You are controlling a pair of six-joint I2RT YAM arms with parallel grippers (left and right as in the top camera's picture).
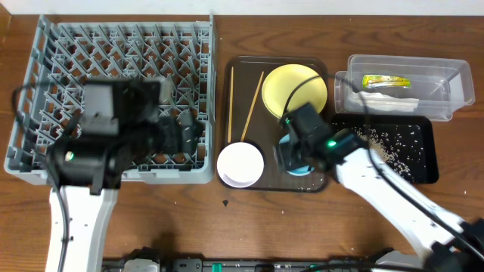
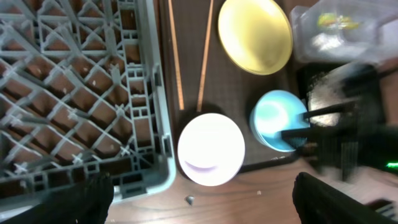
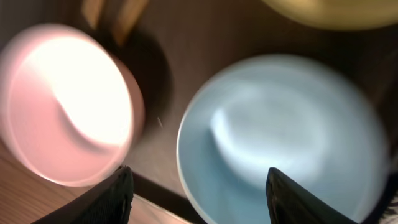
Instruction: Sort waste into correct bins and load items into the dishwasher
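Observation:
My right gripper (image 1: 291, 155) (image 3: 199, 199) is open and low over the light blue bowl (image 1: 304, 170) (image 3: 280, 124). It is still above the bowl's rim, with neither finger inside. The pale pink bowl (image 1: 240, 164) (image 3: 68, 106) stands beside it at the brown tray's front corner. The yellow plate (image 1: 295, 87) and the chopsticks (image 1: 252, 106) lie on the brown tray (image 1: 238, 75). My left gripper (image 1: 185, 128) (image 2: 202, 199) is open and empty, above the right front part of the grey dish rack (image 1: 121, 45). The white cup is out of view.
The clear tub (image 1: 454, 68) at the back right holds the green-and-yellow wrapper (image 1: 386, 81) and the white napkin (image 1: 389, 102). The black tray (image 1: 423, 162) in front of it holds rice scraps (image 1: 386, 143). A small crumb (image 1: 225, 202) lies on the table.

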